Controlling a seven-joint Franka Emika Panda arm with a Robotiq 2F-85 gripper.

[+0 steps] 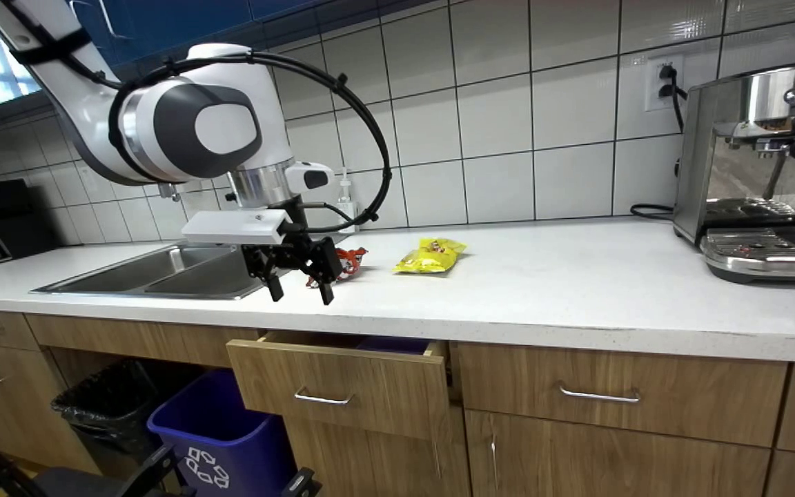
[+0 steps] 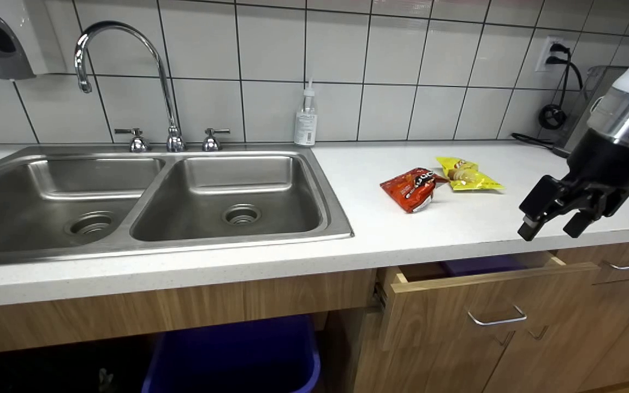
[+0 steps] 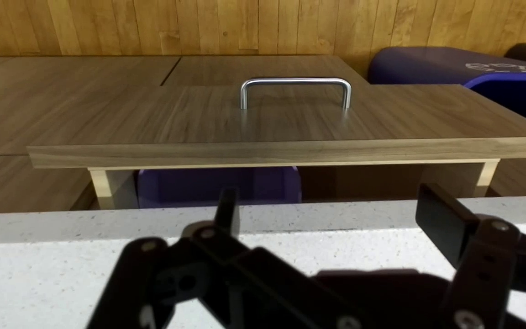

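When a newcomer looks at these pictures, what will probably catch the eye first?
The robot's open, empty hand, near the front edge of the counter, probably comes first. A red bag and a yellow bag also stand out, close together on the counter. Below it, a wooden drawer is partly open.

Bright, even light on the counter (image 1: pixel 597 276), glare on upper tiles (image 1: pixel 670 31), dim drawer interior (image 3: pixel 363 183)
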